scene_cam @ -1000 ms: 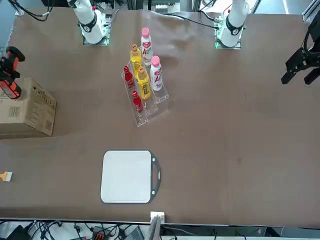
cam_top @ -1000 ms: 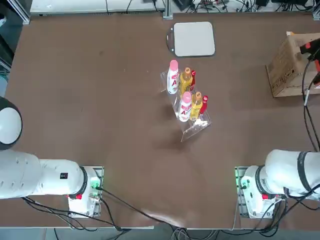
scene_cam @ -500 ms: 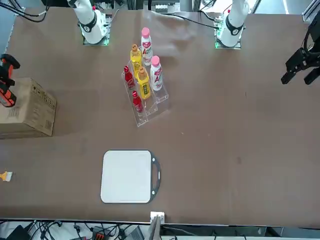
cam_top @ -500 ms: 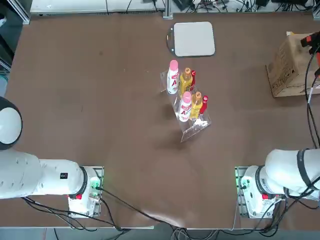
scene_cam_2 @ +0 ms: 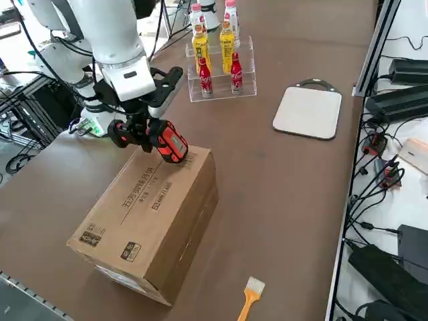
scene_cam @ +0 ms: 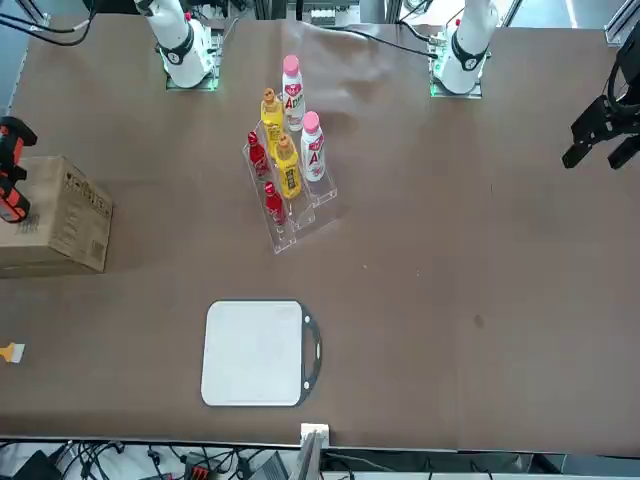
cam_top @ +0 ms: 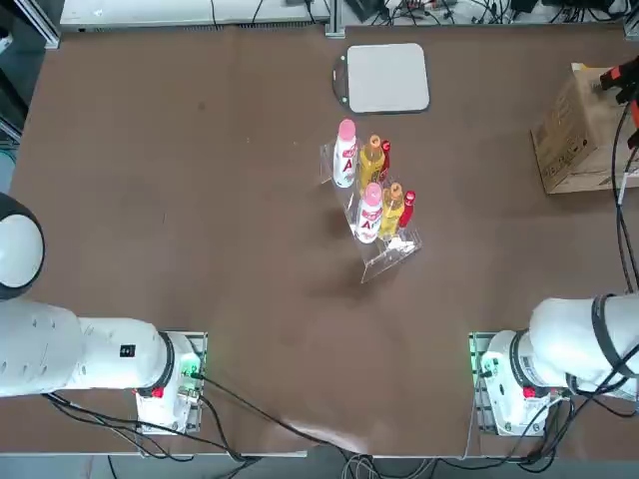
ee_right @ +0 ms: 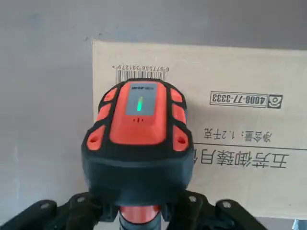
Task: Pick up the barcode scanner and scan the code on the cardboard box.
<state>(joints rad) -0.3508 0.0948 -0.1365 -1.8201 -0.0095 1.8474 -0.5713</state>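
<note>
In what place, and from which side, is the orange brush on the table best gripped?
The brush is best gripped by its narrow orange handle, from above, fingers closing across its width. It lies flat with the handle exposed, while the pale bristles look softer and probably hold less firmly.

The brown counter [cam_top: 270, 249] fills most of the overhead view, bounded along its far side by metal framing [cam_top: 335, 18], with a white surface [cam_top: 180, 12] and loose dark cables [cam_top: 489, 10] beyond. In the right side view, black boxes [scene_cam_2: 401, 103] and tangled cables [scene_cam_2: 374, 177] lie on a white surface beside the counter's edge. Light leaves a pale, glossy streak [cam_top: 324, 436] on the counter near its bottom edge in the overhead view.
</note>
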